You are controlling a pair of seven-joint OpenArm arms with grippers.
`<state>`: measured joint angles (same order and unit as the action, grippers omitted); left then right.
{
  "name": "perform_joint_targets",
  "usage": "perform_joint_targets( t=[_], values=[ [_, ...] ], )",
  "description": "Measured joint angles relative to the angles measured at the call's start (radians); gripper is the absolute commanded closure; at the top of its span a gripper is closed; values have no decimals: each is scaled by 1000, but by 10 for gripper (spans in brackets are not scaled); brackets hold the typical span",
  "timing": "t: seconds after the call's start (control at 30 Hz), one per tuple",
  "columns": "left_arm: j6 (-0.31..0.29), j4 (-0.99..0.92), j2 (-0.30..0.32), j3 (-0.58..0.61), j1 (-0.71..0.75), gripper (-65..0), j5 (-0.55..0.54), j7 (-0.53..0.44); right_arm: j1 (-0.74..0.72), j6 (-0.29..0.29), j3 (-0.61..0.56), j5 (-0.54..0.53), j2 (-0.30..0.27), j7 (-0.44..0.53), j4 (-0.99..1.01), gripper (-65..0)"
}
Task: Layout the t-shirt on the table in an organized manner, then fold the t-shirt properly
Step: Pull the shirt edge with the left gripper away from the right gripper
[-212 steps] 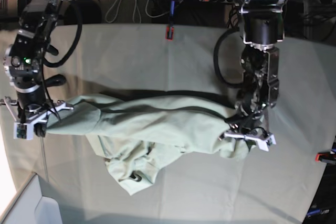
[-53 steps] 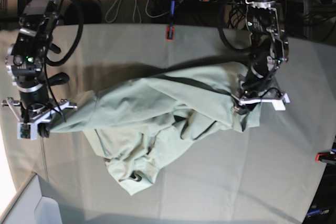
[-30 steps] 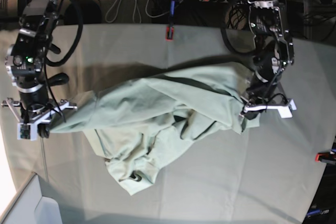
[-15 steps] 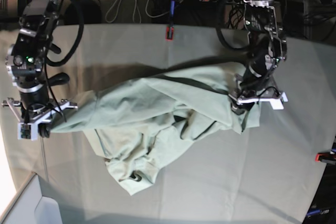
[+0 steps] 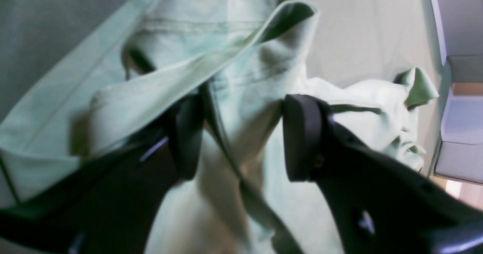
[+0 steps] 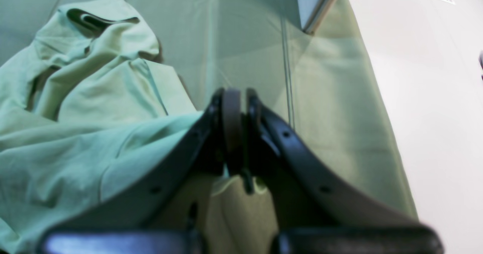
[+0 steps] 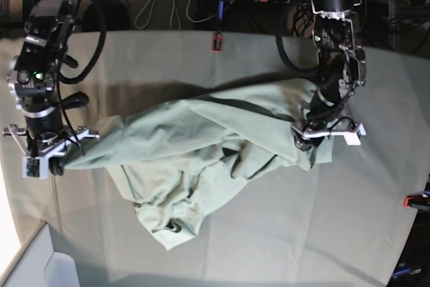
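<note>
Base view: t-shirt (image 7: 201,159) bunched across table (image 7: 168,58), stretched between both arms. Left claw (image 5: 241,137) parted, fabric folds between jaws, grip unclear. Right claw (image 6: 234,133) pinched closed on t-shirt edge.

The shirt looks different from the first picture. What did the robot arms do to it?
The left claw carried its end of the t-shirt toward the far edge of the table, so the cloth spread wider. It then opened, swung slightly outward, and came back over that end; its fingers now stand apart around a fold. The right claw stayed shut on its end, hardly moving.
</note>
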<state>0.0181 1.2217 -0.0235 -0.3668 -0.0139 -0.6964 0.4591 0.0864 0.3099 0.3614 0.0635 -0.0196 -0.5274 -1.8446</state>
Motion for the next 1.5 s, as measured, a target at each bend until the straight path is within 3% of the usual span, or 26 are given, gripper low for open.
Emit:
perform_joint_targets(
  t=[0.07,0.13,0.3,0.5,0.83,1.0,1.1,1.13,1.5],
  values=[
    [0,-6,-2,0,-15,-325,0,0,1,0,0,0,0,0,0,0],
    [0,-5,-3,0,-23,-279,0,-1,0,0,0,0,0,0,0,0],
    [1,-6,-2,-1,-26,0,1,1,0,0,0,0,0,0,0,0],
    [0,26,-2,-1,-18,0,3,8,1,0,0,0,0,0,0,0],
    [0,531,-4,0,281,-1,-2,9,37,0,13,-9,-65,3,-3,0],
    [-1,678,24,-3,428,-1,-3,8,89,3,20,-5,-69,1,-5,0],
    [-9,696,23,-19,476,-1,-5,7,101,104,21,2,-79,6,-7,0],
    [-8,696,18,-33,494,-1,-5,8,108,114,21,3,-79,7,-8,0],
    [-8,696,-10,-133,588,-1,-5,8,138,120,56,-2,-95,7,-8,0]
  ],
)
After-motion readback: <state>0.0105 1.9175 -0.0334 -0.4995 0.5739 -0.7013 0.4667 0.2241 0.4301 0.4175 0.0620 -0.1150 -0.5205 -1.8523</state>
